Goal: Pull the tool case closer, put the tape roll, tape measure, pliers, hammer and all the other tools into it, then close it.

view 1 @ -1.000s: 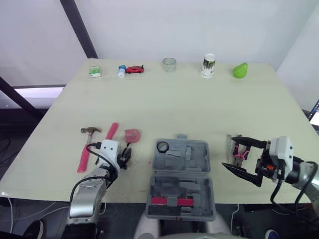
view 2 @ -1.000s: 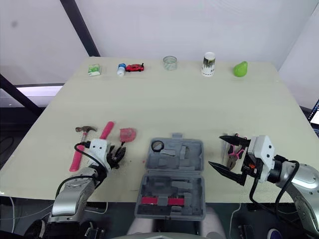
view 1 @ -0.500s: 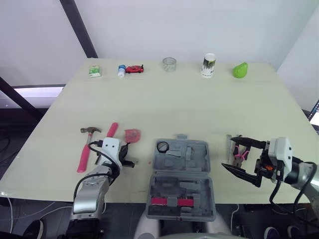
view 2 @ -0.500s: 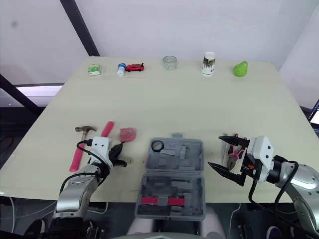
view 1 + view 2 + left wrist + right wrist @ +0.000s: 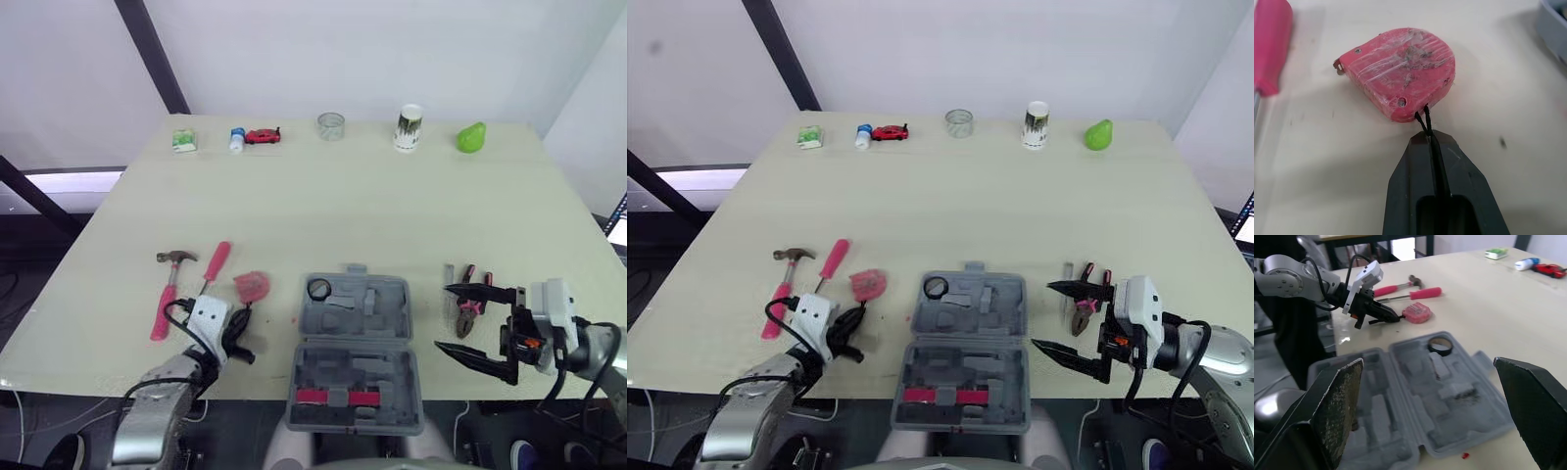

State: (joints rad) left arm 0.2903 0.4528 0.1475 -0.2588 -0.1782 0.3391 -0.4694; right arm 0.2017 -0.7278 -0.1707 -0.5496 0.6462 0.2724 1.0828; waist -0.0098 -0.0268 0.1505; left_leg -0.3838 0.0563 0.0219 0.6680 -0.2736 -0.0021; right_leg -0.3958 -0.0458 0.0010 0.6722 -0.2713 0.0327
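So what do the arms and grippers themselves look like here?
Both arms have silver-grey metal forearms, the left arm and right arm, each ending in a white boxy wrist housing with looping black cables. The left gripper and right gripper each have two black, tapering, pointed fingers. The right wrist shows a small orange-red part.

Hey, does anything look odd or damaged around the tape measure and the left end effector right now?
Yes. The pink tape measure is wrapped in wrinkled clear film with grey smudges on it, so it looks worn. Also, the left end effector is shut on its thin black cord, not on the body.
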